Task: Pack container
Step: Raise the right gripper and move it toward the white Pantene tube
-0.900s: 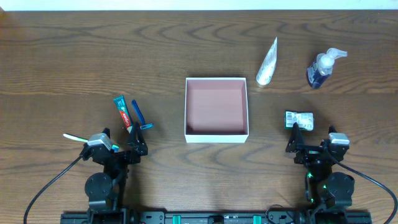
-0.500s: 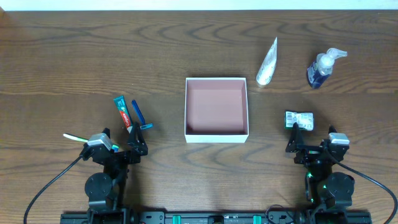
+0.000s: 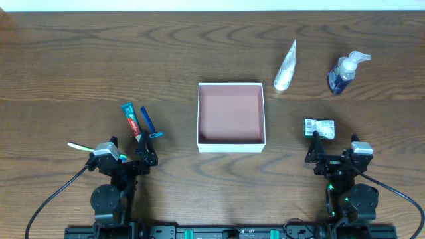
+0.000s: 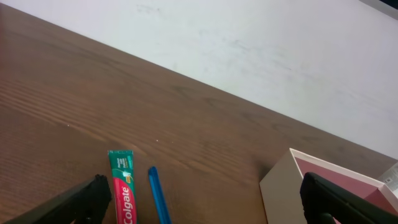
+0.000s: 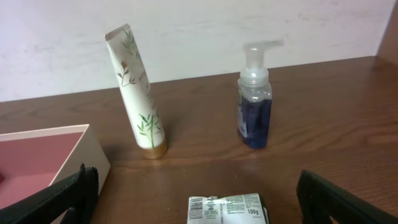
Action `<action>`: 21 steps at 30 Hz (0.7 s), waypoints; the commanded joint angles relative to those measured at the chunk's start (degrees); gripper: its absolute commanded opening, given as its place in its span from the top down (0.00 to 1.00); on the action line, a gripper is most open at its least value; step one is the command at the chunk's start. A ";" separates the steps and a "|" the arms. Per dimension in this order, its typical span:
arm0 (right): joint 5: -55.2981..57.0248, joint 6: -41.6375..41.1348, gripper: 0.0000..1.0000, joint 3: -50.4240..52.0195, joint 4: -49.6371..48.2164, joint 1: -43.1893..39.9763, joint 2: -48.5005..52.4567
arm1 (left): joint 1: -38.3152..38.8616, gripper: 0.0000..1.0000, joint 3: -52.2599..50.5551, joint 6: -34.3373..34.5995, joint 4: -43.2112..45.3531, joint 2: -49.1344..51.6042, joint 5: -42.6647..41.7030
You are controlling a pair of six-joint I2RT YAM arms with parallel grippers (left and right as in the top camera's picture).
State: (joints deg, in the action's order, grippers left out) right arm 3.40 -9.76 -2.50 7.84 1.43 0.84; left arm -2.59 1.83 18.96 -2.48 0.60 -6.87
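The container (image 3: 231, 145), a square white box with a pink inside, stands empty at the table's middle; it also shows in the left wrist view (image 4: 280, 194) and the right wrist view (image 5: 94, 158). My left gripper (image 3: 131, 154) is open and empty near the front edge, left of the box. Just beyond it lie a red and green toothpaste tube (image 3: 131, 119) and a blue razor (image 3: 149, 123). My right gripper (image 3: 334, 151) is open and empty, right of the box. A black and white soap packet (image 3: 320, 128) lies just in front of it.
A white tube with a leaf print (image 3: 285, 66) and a blue pump bottle (image 3: 344, 73) stand at the back right. A green and white toothbrush (image 3: 80, 147) lies left of the left arm. The table's far edge meets a white wall.
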 commanded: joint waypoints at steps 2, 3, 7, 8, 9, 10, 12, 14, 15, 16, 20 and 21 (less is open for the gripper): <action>-0.42 1.07 0.02 0.48 -0.15 0.35 -0.50 | -0.39 0.02 -1.60 -1.36 -0.85 -0.26 0.00; -0.42 1.07 0.01 0.48 -0.15 0.35 -0.50 | -0.39 0.02 -1.60 -1.36 -0.85 -0.26 0.00; -0.42 1.07 0.01 0.48 -0.15 0.35 -0.50 | -0.39 0.02 -1.60 -1.36 -0.85 -0.26 0.00; -0.42 1.07 0.01 0.48 -0.15 0.35 -0.50 | -0.39 0.02 -1.60 -1.36 -0.85 -0.26 0.00; -0.42 1.07 0.01 0.48 -0.15 0.35 -0.50 | -0.39 0.02 -1.60 -1.36 -0.85 -0.26 0.00; -0.42 1.07 0.01 0.48 -0.15 0.35 -0.50 | -0.39 0.02 -1.60 -1.36 -0.85 -0.26 0.00; -0.42 1.07 0.01 0.48 -0.15 0.35 -0.50 | -0.39 0.02 -1.60 -1.36 -0.85 -0.26 0.00; 1.46 1.38 0.01 0.48 -0.52 0.35 -0.50 | -0.39 0.02 -1.60 -1.36 -0.85 -0.26 0.00; 3.52 1.75 0.01 0.48 -0.98 0.35 -0.50 | -0.39 0.02 -1.60 -1.36 -0.85 -0.26 0.00; 5.46 1.70 0.01 0.48 -1.20 0.35 -0.50 | -0.39 0.02 -1.60 -1.36 -0.85 -0.26 0.00; 6.25 1.70 0.01 0.48 -0.81 0.35 -0.48 | -0.39 0.02 -1.60 -1.36 -0.85 -0.26 0.00; 6.25 1.70 0.01 0.48 -0.79 0.35 -0.48 | -0.39 0.02 -1.60 -1.36 -0.85 -0.26 0.00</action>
State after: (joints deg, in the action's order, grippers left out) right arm 7.57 -9.30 -2.50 6.98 1.41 0.84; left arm -2.59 1.83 18.96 -2.48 0.60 -6.90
